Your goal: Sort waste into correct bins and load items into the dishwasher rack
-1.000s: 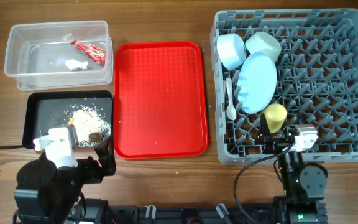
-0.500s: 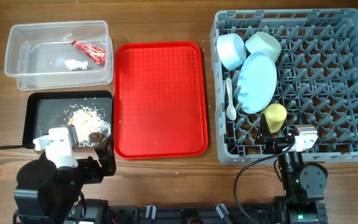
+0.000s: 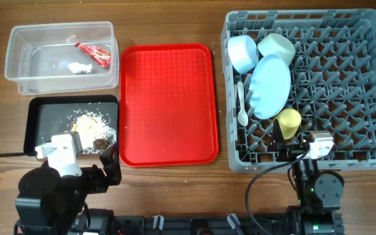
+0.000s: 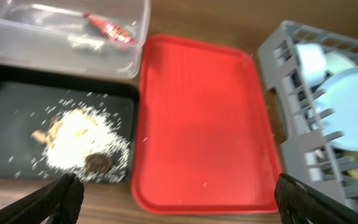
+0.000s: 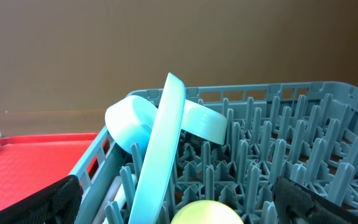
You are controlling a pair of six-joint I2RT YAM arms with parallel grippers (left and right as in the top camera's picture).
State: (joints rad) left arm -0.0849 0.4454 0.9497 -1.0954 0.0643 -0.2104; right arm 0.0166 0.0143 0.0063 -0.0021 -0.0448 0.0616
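The clear tub (image 3: 18, 32) holds the red-and-white wrapper (image 3: 95, 53) and the white scrap (image 3: 78, 67). The black tray (image 3: 44, 117) holds crumbly food scraps (image 3: 90, 124). The grey rack (image 3: 344, 78) holds the blue bowl (image 3: 243, 52), green bowl (image 3: 277, 46), blue plate (image 3: 271, 86) on edge, yellow cup (image 3: 288, 123) and white spoon (image 3: 241, 104). I see no fork. My left gripper (image 4: 179, 205) is open and empty, near the red tray's front edge. My right gripper (image 5: 179, 208) is open and empty at the rack's front, by the yellow cup (image 5: 207, 214).
A red serving tray (image 3: 168, 104) with nothing on it lies between the bins and the rack. Both arm bases stand at the table's front edge. Bare wood shows around the tub and in front of the tray.
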